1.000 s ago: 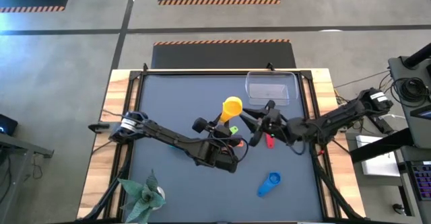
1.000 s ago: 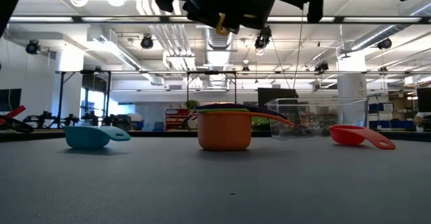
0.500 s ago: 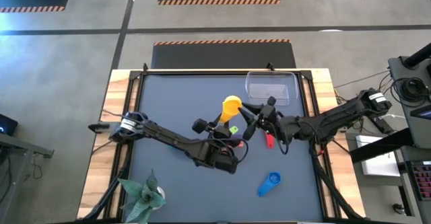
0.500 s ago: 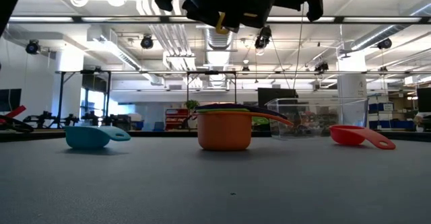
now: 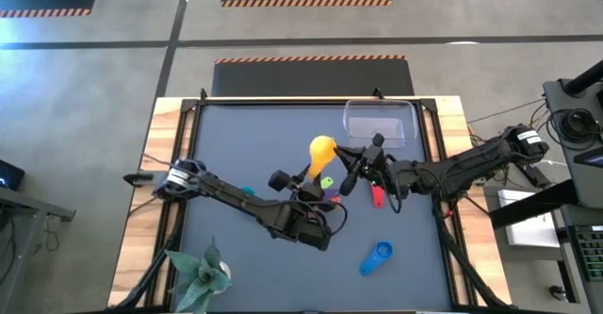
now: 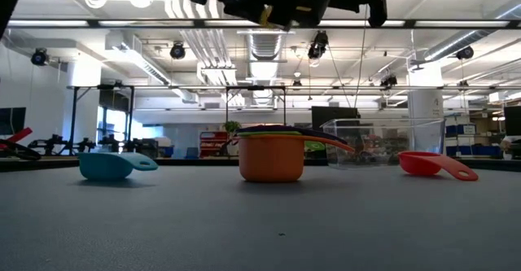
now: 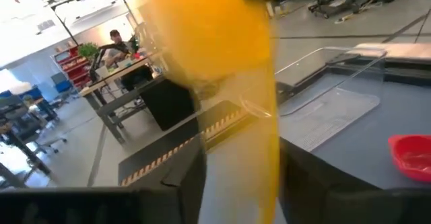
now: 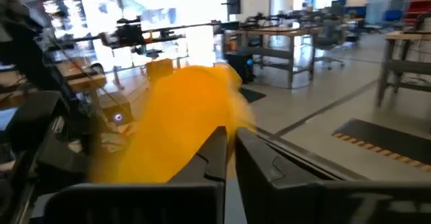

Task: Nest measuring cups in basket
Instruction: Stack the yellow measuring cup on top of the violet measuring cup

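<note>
Up above the middle of the dark desk (image 5: 236, 144): small yellow plastic measuring cup (image 5: 322, 150), carried clear of the surface, handle pinched in the left gripper (image 5: 311, 168) and filling most of the left wrist view as a yellow blur. Right gripper (image 5: 355, 168) just beside that cup on its other side, fingers shut, apparently pinching it; cup large and close in the right wrist view too. Below, on the desk: orange plastic measuring cup (image 6: 271, 159) standing upright as the base of a small stack, with the green plastic cup (image 6: 326, 145) and the purple plastic cup (image 6: 269, 128) nested in it, only rims and handles showing at table height. In the overhead view, just the green handle and a purple edge peeking out from under the left arm. Red plastic measuring cup (image 5: 376, 197) lying alone near the stack, under the right arm. Blue plastic measuring cup (image 5: 377, 256) well apart, toward the near edge. Teal plastic measuring cup (image 6: 114, 165) resting on its own to the left of the stack, partly hidden beneath the left arm from above. Clear rectangular plastic basket (image 5: 380, 123) at the back of the desk, nothing in it. Green potted plant (image 5: 200, 270) at the near left corner.
</note>
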Tool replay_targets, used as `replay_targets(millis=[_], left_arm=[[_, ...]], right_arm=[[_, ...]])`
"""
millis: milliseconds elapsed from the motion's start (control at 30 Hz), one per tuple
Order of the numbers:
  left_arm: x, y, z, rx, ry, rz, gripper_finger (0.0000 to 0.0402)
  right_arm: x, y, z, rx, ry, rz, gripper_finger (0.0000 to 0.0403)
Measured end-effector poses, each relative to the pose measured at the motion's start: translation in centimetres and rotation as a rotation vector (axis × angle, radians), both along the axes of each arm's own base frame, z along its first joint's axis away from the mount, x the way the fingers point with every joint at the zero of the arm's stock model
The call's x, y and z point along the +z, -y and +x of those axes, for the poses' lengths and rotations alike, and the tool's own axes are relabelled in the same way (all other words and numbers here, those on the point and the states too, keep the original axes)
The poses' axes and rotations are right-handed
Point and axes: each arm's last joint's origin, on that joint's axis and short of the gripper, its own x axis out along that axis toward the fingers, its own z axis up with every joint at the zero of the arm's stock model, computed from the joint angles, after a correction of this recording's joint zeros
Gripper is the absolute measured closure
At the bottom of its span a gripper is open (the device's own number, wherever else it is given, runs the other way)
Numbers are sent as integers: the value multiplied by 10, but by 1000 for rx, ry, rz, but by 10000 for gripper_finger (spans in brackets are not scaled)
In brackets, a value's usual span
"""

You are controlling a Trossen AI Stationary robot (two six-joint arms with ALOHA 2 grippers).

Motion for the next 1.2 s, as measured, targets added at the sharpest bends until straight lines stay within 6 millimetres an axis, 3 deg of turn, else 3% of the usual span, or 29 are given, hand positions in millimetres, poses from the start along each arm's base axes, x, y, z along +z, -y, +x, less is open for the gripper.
replay_targets(millis=[200,367,500,700,800,1000,1200], left_arm=[[6,2,2,-6,0,-4,207],[9,3,3,-21,-23,-13,190],[16,12,1,-56,-67,-20,188],[52,40,-13,-121,-80,-2,187],[61,51,-26,-141,-77,10,187],[59,56,-56,-143,-39,14,194],[52,55,-66,-128,26,-74,233]], right_arm=[[-2,-1,1,20,-28,-7,395],[-3,-1,1,17,-50,-10,395],[-3,0,-2,13,-83,-18,395],[5,3,-16,9,-112,-25,395],[7,3,-24,98,-189,-69,395],[4,-2,-37,418,-328,-106,395],[8,-4,-35,485,-482,-157,395]])
